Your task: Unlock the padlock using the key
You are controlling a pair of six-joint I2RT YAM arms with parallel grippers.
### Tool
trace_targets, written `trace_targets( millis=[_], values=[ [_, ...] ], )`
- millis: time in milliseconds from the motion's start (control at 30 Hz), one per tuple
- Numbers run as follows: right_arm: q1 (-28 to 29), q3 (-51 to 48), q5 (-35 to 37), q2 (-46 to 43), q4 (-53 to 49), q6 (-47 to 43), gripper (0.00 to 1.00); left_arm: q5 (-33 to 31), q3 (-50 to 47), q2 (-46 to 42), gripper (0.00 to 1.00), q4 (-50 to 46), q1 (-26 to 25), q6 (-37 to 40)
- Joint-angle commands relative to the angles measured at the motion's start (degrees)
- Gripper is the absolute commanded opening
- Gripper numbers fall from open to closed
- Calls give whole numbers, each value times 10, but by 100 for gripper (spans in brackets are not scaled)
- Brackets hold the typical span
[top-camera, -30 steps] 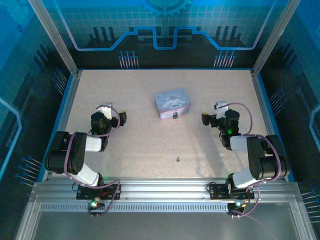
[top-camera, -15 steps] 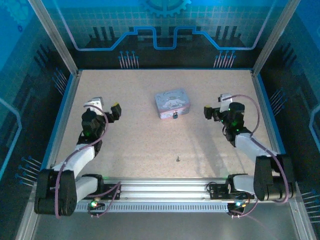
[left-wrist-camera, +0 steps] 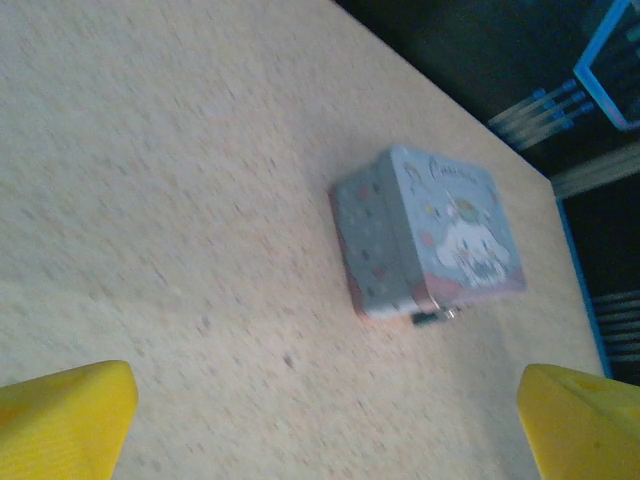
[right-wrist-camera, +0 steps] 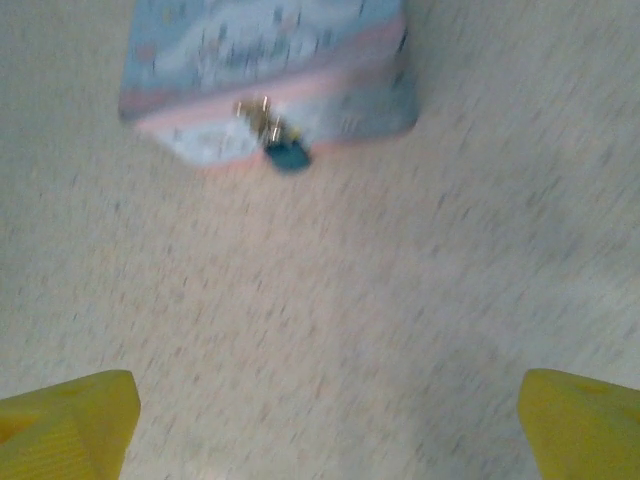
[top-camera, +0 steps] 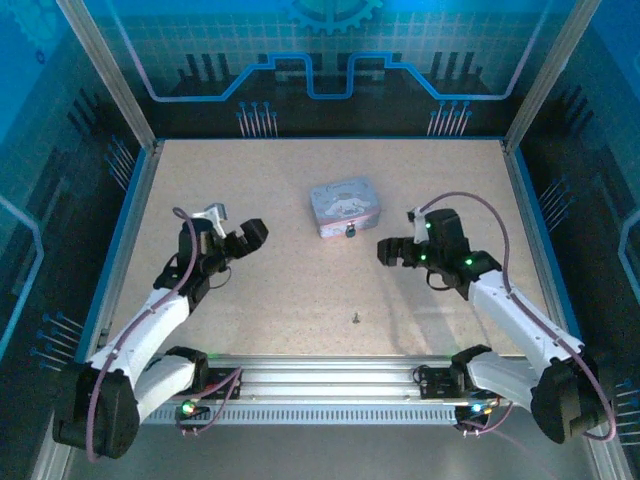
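Both arms stretched forward since earlier frame; left gripper (top-camera: 236,236) and right gripper (top-camera: 396,243) now sit closer in, either side of tin box (top-camera: 345,203). Jaws on both spread wide, nothing between them; I see yellow fingertips (left-wrist-camera: 62,415) at bottom corners of wrist views. Padlock (top-camera: 350,231) hangs at box's near face, shackle probably through clasp, though right wrist view is blurred. Key (top-camera: 356,318) lies on table (top-camera: 250,300), well apart from padlock, nearer arm bases.
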Motion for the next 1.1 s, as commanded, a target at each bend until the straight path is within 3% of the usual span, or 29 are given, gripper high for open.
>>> trace_targets(
  millis=[0,433,1067],
  values=[
    [29,20,-29,11,-96,73,96,22,-15,-7,99,-7,-38,-68],
    [159,9,-66,116,-104,151,76,6,-45,52,99,91,-153,-147],
    [251,81,-42,265,-133,127,51,-9,-50,102,99,136,-194,-172]
  ],
)
